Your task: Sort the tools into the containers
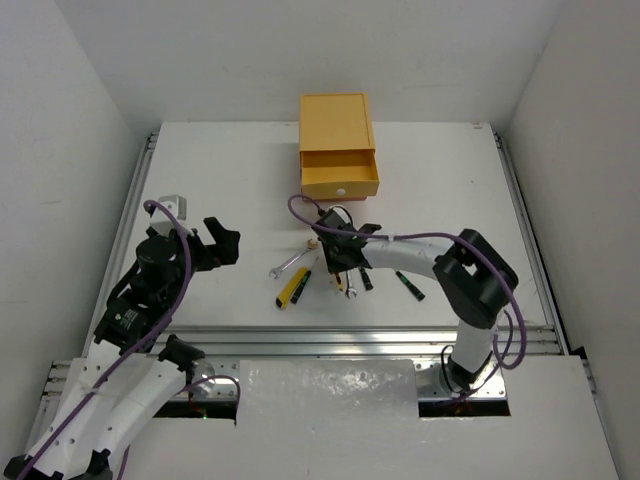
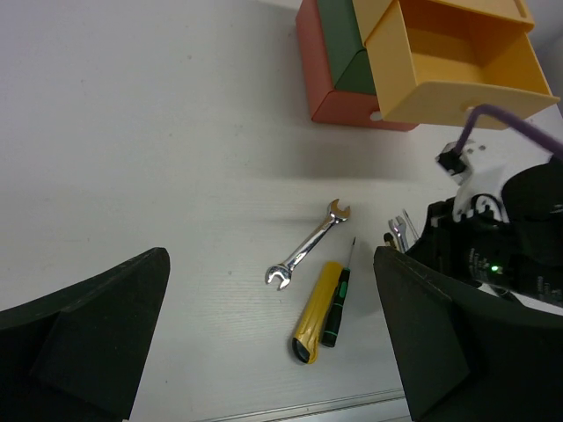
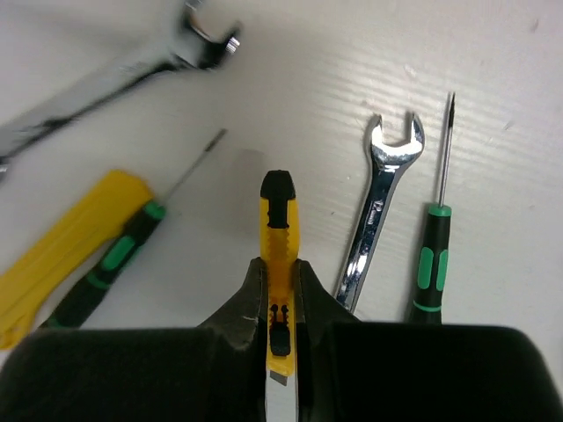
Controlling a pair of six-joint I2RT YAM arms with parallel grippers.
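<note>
Left pincer (image 2: 269, 264) spread wide, right pincer (image 3: 280, 272) clamped — arm outstretched

Tools on bench (image 1: 200, 170), near side of chest (image 1: 335, 120).
Wrench (image 2: 308, 256) left; knife (image 2: 315, 312), screwdriver (image 2: 335, 308) side by side (touching) nearer; small cutter (image 3: 278, 224) between right fingers (image 3: 246, 308), second wrench (image 3: 380, 211) just beside it.

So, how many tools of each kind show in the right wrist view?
Silver wrenches: 2
Green-handled screwdrivers: 2
Yellow utility knives: 2, one clamped in the right gripper
Total: 6
</note>
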